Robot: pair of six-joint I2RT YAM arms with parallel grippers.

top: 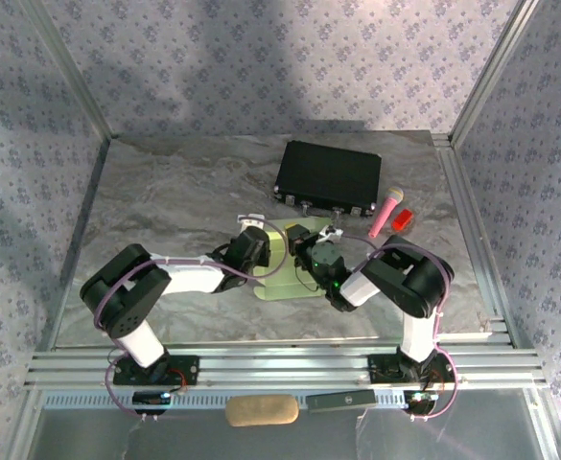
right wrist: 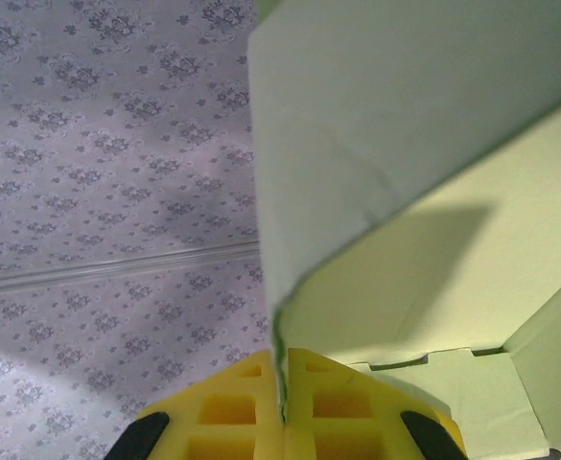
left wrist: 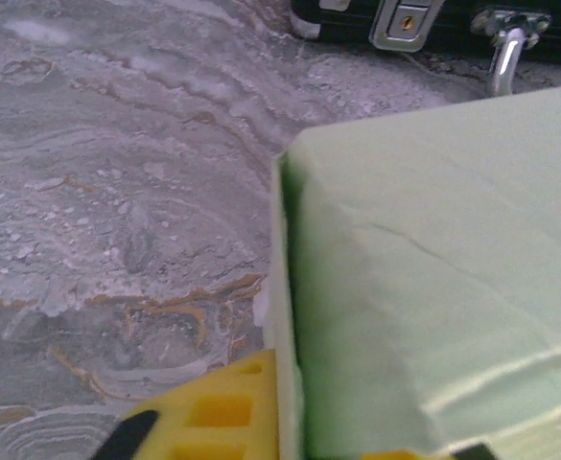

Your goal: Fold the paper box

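The paper box (top: pixel 286 286) is pale yellow-green card, lying mid-table between my two arms with part of it lifted. My left gripper (top: pixel 260 245) is at its left side. In the left wrist view the box (left wrist: pixel 433 268) rises as a folded wall, and my left gripper (left wrist: pixel 286 379) is shut on that wall's edge, with one yellow finger (left wrist: pixel 213 412) outside and the other mostly hidden under the card. My right gripper (top: pixel 306 249) is at the right part. In the right wrist view the raised panel (right wrist: pixel 385 125) stands up and my right gripper (right wrist: pixel 284 374) is shut on its thin edge.
A black case (top: pixel 330 177) with metal latches and handle (left wrist: pixel 503 48) lies just behind the box. A pink object (top: pixel 387 211) and a red one (top: pixel 402 219) lie to the case's right. Patterned walls and metal rails bound the marble table (top: pixel 165 201).
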